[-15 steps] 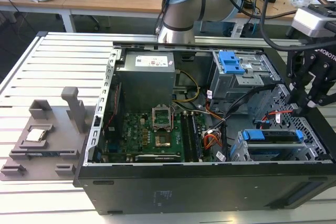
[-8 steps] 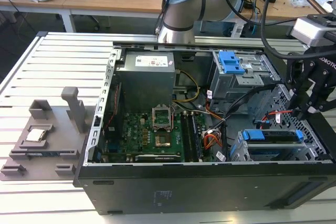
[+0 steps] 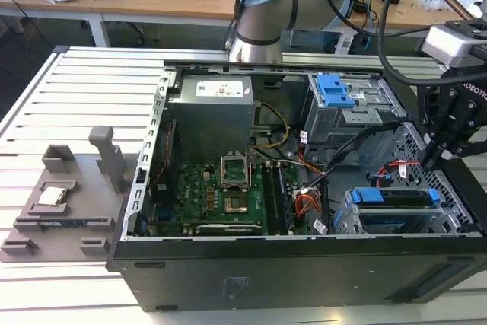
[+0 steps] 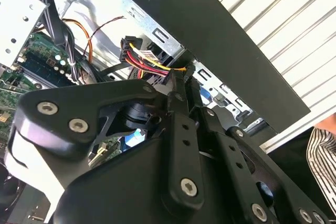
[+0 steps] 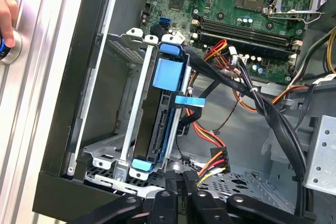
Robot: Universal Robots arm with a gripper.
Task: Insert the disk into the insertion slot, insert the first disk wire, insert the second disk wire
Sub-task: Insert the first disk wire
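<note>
Disk sits in the slot at the lower right of the exterior view, inside the open PC case on the desk. Hand hangs just above the slot, at that view's right edge. In the first wrist view its fingers are pinched nearly together on the red-yellow wire. The wire's plug is near the disk, not touching it.

Loose cables beside disk
</note>
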